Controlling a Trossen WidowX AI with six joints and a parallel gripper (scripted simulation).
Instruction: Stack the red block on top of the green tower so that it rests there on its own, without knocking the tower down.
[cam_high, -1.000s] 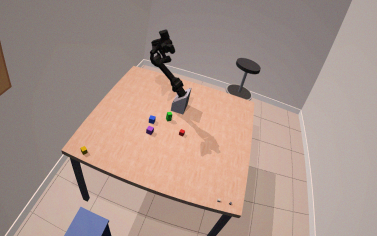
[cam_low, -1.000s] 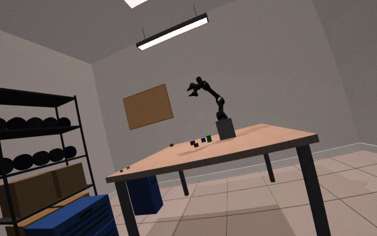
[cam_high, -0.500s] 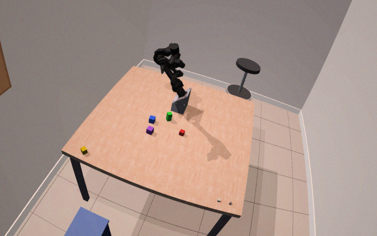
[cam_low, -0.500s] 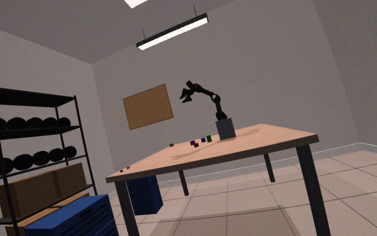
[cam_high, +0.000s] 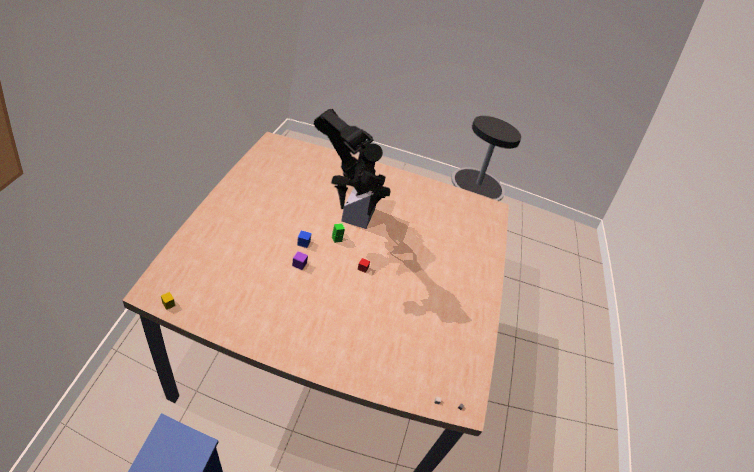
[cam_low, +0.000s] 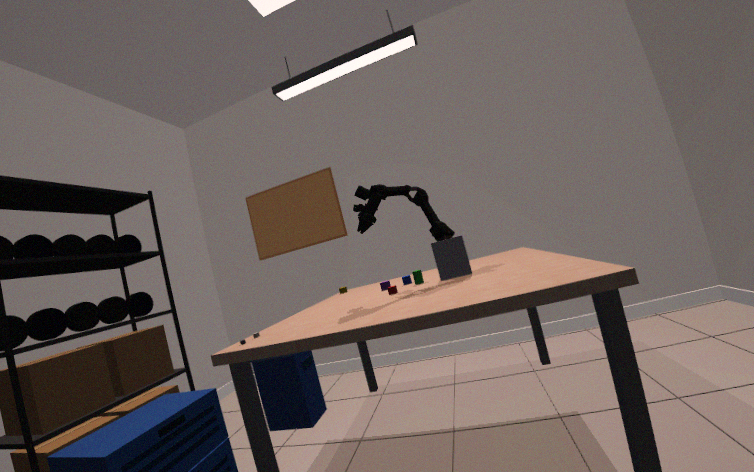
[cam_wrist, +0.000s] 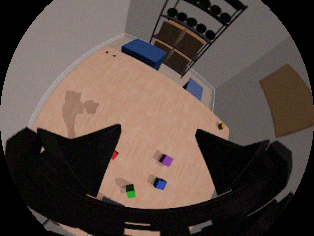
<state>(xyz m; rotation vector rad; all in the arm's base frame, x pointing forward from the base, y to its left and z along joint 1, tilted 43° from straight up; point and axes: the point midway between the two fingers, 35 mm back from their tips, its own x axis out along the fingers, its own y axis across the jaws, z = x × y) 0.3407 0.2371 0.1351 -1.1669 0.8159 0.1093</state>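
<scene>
The red block (cam_high: 363, 265) (cam_low: 392, 289) (cam_wrist: 114, 155) lies on the table, partly hidden by the left-hand finger in the wrist view. The green tower (cam_high: 338, 233) (cam_low: 417, 277) (cam_wrist: 130, 191) stands upright between the red block and the arm's base, with nothing on top. My gripper (cam_high: 356, 209) (cam_low: 361, 229) (cam_wrist: 160, 130) is open and empty, high above the table. Its fingers point downward and outward from the base, and it touches no block.
A blue block (cam_high: 303, 239) (cam_low: 406, 279) (cam_wrist: 160, 184) stands near the tower. A purple block (cam_high: 299, 260) (cam_low: 385, 285) (cam_wrist: 167, 160) lies beyond it. A yellow block (cam_high: 168, 300) (cam_low: 343, 289) (cam_wrist: 221, 126) is near a table corner. Two tiny pieces lie by another corner.
</scene>
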